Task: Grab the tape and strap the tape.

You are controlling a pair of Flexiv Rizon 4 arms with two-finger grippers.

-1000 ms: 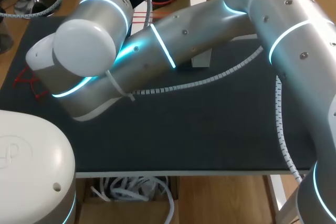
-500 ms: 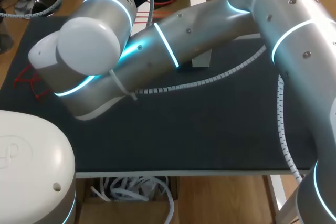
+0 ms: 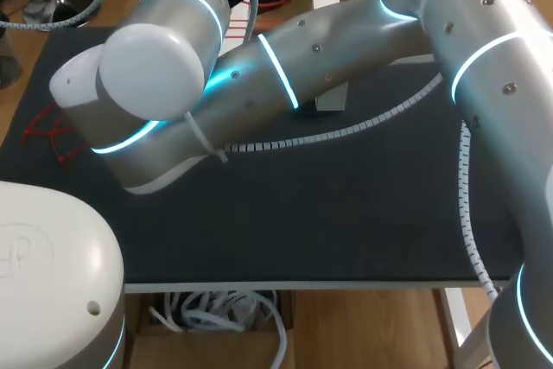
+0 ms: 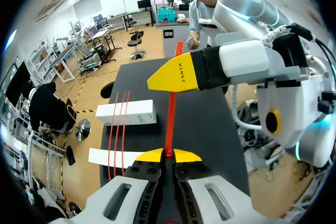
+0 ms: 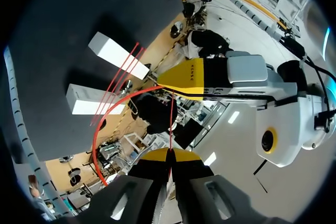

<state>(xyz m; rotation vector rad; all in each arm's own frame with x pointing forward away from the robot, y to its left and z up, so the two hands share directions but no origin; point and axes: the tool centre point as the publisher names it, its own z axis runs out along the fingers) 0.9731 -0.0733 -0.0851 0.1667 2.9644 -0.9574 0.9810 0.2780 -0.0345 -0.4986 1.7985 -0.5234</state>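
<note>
Two white boxes [image 4: 126, 113] on the counter [image 4: 210, 124], three red strands [image 4: 118, 129] across them, and one separate red tape [image 4: 170, 119].

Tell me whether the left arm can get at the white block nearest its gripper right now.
Probably not yet: the left gripper is shut on the red strap, which the right gripper also holds. Loose red strands also lie across the white block beside it.
</note>
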